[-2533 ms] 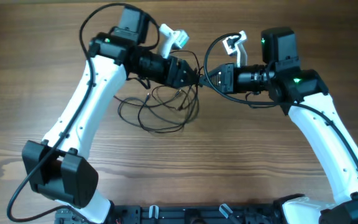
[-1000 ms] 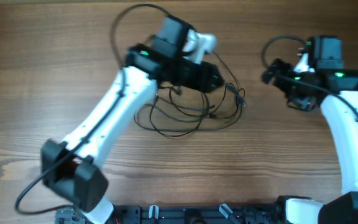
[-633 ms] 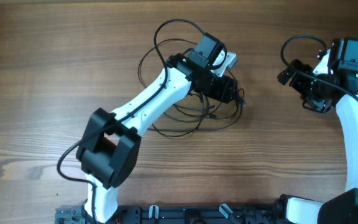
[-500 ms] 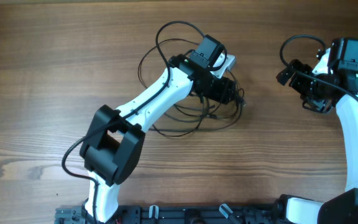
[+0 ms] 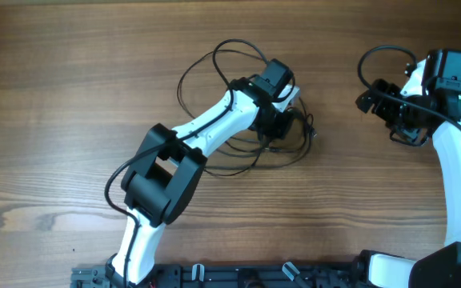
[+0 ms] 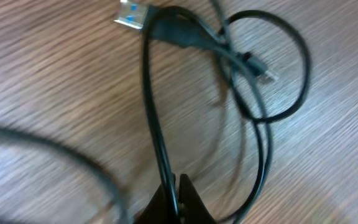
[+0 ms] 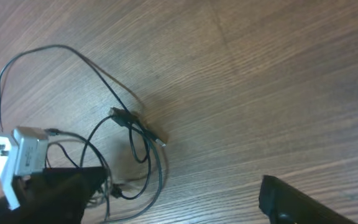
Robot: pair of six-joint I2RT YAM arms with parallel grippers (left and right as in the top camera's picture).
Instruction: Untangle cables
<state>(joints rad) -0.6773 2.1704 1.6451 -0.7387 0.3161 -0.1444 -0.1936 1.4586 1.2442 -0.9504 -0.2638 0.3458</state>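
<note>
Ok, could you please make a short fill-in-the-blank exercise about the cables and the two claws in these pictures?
1. The left claw is shut on a thin black ____.
2. The right claw, off to the side of the cables, holds ____.
3. The table under them is made of ____.
Missing words: cable; nothing; wood.

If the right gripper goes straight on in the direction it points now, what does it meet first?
Probably the cables: their loose plug ends lie ahead of the right gripper on the table. Its height is unclear, so it may pass above them.
</note>
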